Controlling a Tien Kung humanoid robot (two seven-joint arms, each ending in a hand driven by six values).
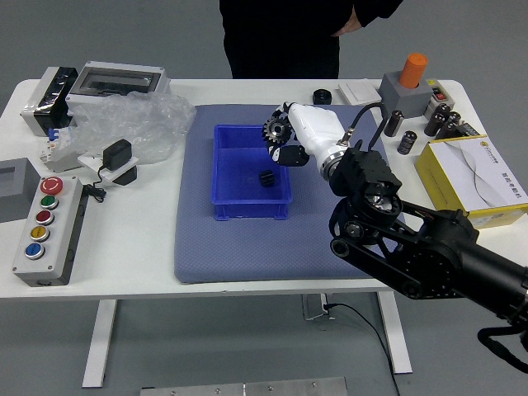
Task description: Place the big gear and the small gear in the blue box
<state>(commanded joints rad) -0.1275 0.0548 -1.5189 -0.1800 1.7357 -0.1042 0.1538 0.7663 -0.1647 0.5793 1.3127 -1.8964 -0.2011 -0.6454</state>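
head view of the tabletop [124, 268]. the robot's right hand [318, 132], white with black fingertips, is closed on the big gear [277, 129], held raised so that it overlaps the far right corner of the blue box [239, 209]. the big gear is a dark, round disc with short teeth along its rim, its face turned towards the camera; its centre appears slightly paler, though the view is small. the small gear [266, 178], black, stubby and ridged, lies inside the blue box, right of the middle of its floor. the blue box is open-topped and rests on a grey-blue mat [247, 260]. 1 person [280, 41] in black stands at the far side, 1 bare hand [348, 25] near the waist.
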